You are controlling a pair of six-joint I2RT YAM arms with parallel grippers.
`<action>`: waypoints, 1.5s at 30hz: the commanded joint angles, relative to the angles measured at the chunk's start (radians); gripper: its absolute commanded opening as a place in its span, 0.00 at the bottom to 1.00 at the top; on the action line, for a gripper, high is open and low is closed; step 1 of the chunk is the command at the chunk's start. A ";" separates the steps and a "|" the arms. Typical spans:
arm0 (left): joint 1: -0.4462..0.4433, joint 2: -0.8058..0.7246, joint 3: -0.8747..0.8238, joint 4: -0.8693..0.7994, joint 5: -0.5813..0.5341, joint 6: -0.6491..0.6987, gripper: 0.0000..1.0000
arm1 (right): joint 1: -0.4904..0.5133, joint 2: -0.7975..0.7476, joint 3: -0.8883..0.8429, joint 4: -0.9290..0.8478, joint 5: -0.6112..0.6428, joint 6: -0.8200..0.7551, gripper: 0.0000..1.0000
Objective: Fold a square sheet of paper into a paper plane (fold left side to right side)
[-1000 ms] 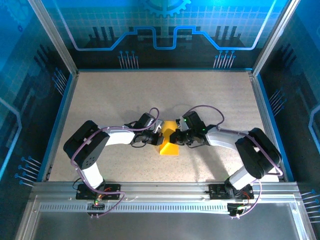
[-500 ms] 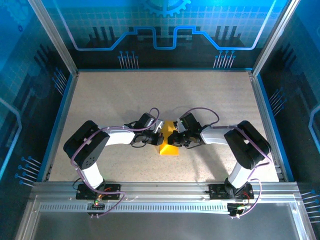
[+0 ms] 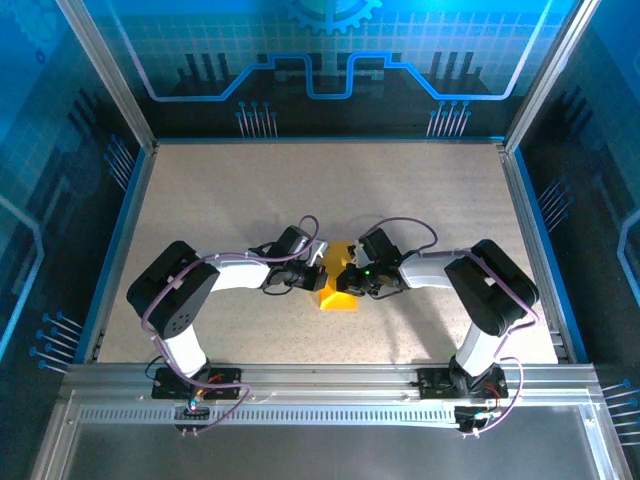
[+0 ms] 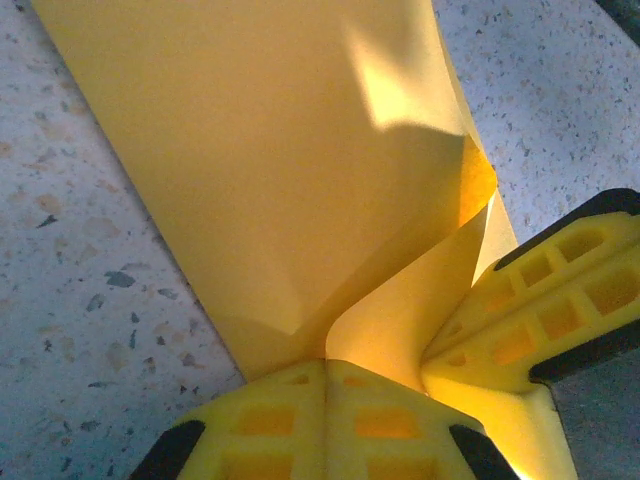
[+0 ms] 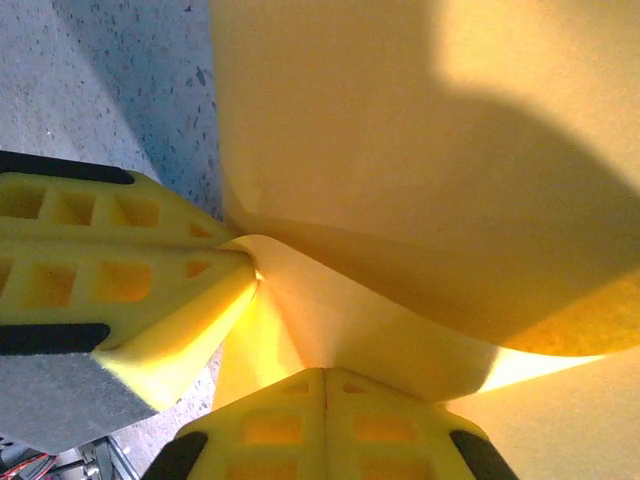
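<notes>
Your left tool (image 3: 314, 268) was pinched shut on the sheet of paper (image 3: 338, 297), its tips meeting on a raised fold. The paper sat mid-bench (image 3: 230, 200), between both tools, partly folded, with one part lifted off the surface. Your right tool (image 3: 352, 277) was clamped on the same raised fold, just beside the left one. The paper looked thin, light and floppy, quick to tear or crumple, so grip at edges or creases and pull gently. No brand, label or writing could be read.
</notes>
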 commanded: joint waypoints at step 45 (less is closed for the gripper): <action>-0.074 -0.096 -0.093 0.012 0.148 -0.221 0.00 | 0.022 0.009 -0.036 -0.101 0.061 0.020 0.00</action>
